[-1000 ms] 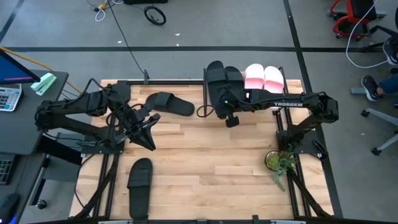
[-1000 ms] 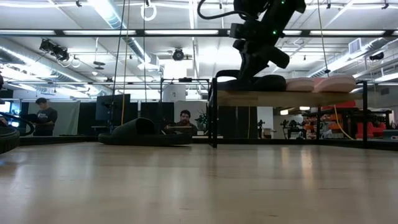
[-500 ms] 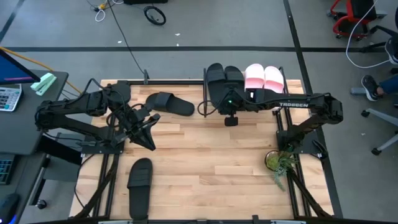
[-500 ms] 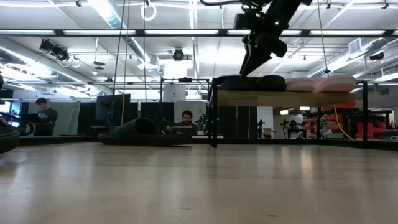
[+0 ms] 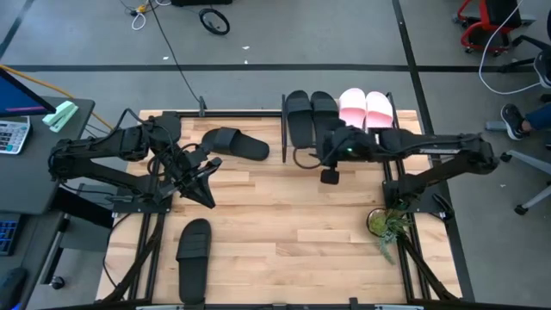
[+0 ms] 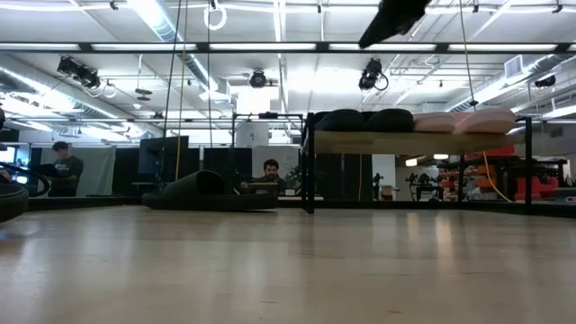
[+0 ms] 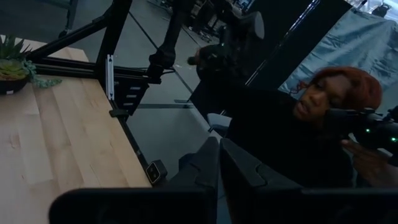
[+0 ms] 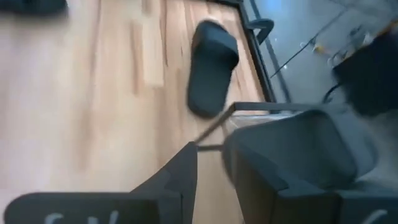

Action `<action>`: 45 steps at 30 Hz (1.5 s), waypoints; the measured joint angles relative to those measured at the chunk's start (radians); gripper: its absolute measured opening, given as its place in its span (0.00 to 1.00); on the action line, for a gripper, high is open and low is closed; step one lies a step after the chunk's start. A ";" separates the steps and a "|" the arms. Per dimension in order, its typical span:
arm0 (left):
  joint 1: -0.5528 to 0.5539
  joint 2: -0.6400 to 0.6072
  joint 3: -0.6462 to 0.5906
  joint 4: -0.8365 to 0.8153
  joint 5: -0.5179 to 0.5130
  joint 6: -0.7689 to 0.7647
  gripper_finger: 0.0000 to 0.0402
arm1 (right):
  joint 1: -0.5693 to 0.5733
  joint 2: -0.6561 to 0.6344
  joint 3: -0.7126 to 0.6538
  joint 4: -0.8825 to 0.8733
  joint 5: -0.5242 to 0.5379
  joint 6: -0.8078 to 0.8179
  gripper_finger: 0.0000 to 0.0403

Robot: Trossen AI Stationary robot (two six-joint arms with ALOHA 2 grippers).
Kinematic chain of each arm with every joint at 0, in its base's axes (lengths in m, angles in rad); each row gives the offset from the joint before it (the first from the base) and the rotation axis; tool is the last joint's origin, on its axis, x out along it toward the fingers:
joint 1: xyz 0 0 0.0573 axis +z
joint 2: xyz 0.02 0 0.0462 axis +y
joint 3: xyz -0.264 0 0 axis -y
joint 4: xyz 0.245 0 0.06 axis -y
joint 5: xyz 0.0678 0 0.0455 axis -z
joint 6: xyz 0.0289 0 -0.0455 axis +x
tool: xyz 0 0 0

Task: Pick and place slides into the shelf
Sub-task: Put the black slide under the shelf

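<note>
Now four slides sit on the shelf point(image 5: 297, 159); right gripper point(image 5: 320, 151) hangs beside it, parted and empty; left gripper point(image 5: 209, 167) waits pressed together beside the shelf's nearest loose black slide point(image 5: 235, 143).

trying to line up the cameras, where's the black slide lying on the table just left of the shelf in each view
High view: black slide at table's far edge, left of the shelf.
Low view: left of centre, before the shelf's post.
Left wrist view: not in it.
Right wrist view: upper middle.
Shared landmark: the shelf.
</note>
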 joint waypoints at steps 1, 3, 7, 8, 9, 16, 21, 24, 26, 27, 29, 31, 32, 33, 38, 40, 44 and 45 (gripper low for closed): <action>0.000 0.000 0.000 -0.001 0.000 0.000 0.06 | 0.012 -0.014 0.000 0.000 -0.016 0.074 0.26; 0.000 0.000 0.000 -0.007 0.000 0.001 0.06 | 0.042 -0.031 0.000 0.001 -0.071 0.209 0.26; -0.003 0.000 0.000 -0.066 -0.001 0.068 0.07 | 0.149 -0.027 -0.036 0.031 -0.164 0.394 0.26; -0.006 0.000 0.000 -0.094 -0.001 0.105 0.06 | 0.182 -0.018 -0.053 0.055 -0.164 0.422 0.26; -0.011 0.000 0.001 -0.124 -0.002 0.147 0.06 | 0.214 -0.007 -0.072 0.089 -0.163 0.439 0.26; -0.047 0.000 -0.036 -0.248 -0.011 0.363 0.05 | 0.405 0.108 -0.163 0.332 -0.152 0.432 0.26; -0.071 0.000 -0.109 -0.259 -0.249 0.298 0.08 | 0.468 0.175 -0.163 0.379 -0.141 0.324 0.26; -0.083 0.000 -0.179 -0.268 -0.326 0.276 0.11 | 0.479 0.200 -0.163 0.404 -0.122 0.275 0.26; -0.098 0.000 -0.236 -0.270 -0.330 0.233 0.14 | 0.479 0.211 -0.163 0.406 -0.118 0.282 0.26; -0.111 0.000 -0.266 -0.268 -0.329 0.193 0.16 | 0.479 0.216 -0.163 0.405 -0.118 0.295 0.26; -0.155 0.000 -0.326 -0.271 -0.330 0.085 0.20 | 0.478 0.222 -0.163 0.401 -0.117 0.311 0.26; -0.221 0.000 -0.379 -0.270 -0.329 -0.029 0.24 | 0.478 0.223 -0.163 0.401 -0.118 0.315 0.26; -0.259 0.000 -0.400 -0.271 -0.318 -0.079 0.25 | 0.478 0.222 -0.163 0.402 -0.118 0.315 0.26; -0.298 0.000 -0.419 -0.268 -0.295 -0.130 0.27 | 0.478 0.222 -0.163 0.402 -0.118 0.315 0.26; -0.493 0.000 -0.499 -0.172 -0.242 -0.525 0.30 | 0.478 0.222 -0.163 0.400 -0.118 0.311 0.26; -0.570 0.001 -0.518 -0.132 -0.266 -0.663 0.30 | 0.478 0.222 -0.163 0.400 -0.118 0.309 0.26; -0.696 0.017 -0.533 -0.114 -0.454 -0.778 0.29 | 0.478 0.222 -0.163 0.400 -0.118 0.254 0.26; -0.717 0.027 -0.533 -0.115 -0.512 -0.796 0.29 | 0.478 0.222 -0.163 0.400 -0.118 0.232 0.26</action>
